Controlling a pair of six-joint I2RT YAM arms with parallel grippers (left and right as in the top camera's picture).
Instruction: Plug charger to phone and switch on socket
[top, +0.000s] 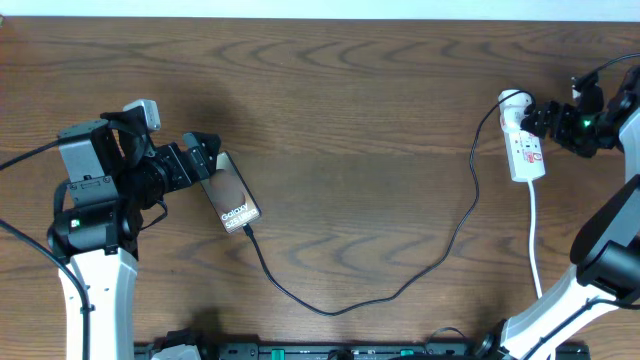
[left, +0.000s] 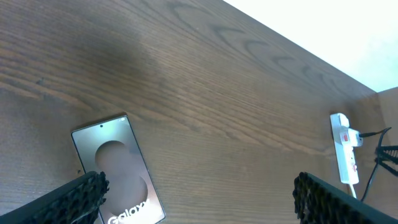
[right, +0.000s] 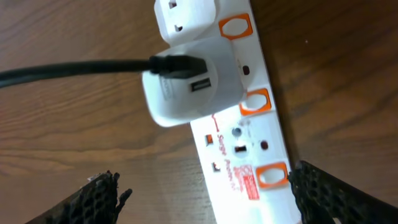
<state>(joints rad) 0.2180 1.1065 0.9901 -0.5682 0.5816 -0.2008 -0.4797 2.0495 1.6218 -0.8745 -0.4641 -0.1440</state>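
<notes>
The power strip (top: 524, 150) lies far right on the bench (top: 360, 120), its charger cable (top: 400, 290) already running to the phone (top: 232, 195) at left, so the right fingers (right: 323, 193), spread wide and empty above it, would best press one tip squarely on the orange-framed switch (right: 257, 101) beside the adapter (right: 193, 87) without shoving the strip.

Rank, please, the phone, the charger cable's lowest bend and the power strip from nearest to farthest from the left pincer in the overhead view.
1. Phone, right beside the left pincer.
2. Charger cable at its lowest bend, bottom centre of the view.
3. Power strip, far right side.
</notes>
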